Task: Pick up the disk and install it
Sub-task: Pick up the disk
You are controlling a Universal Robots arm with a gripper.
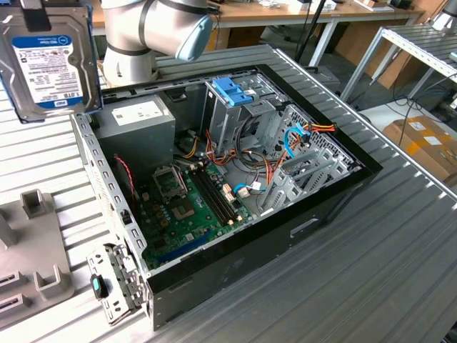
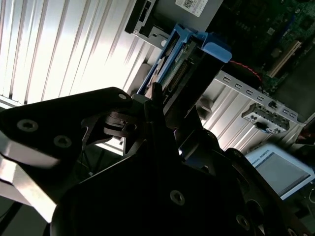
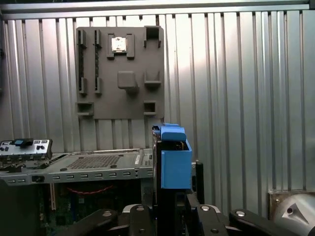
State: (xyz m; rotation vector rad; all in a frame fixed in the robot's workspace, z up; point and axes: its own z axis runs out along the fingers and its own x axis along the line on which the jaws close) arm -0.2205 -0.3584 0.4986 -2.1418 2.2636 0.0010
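I hold the disk (image 1: 46, 61) in my claw (image 3: 172, 210), the jaws closed on it from either side, and it hangs clear of the table (image 1: 400, 271) with nothing under it. Its long axis runs straight out from my wrist. In both wrist views it reaches away from me edge-on, with its blue rail (image 3: 175, 160) along a long edge. In the exterior view its broad labelled face shows at that view's left, raised beside the corner of the open case (image 1: 335, 193). The drive cage (image 1: 232, 100) stands upright inside the case, well apart from the disk toward the exterior view's right, with the grey power supply (image 1: 139, 118) between them. My arm (image 1: 161, 25) bends over the case's back edge, carrying the disk out to the corner.
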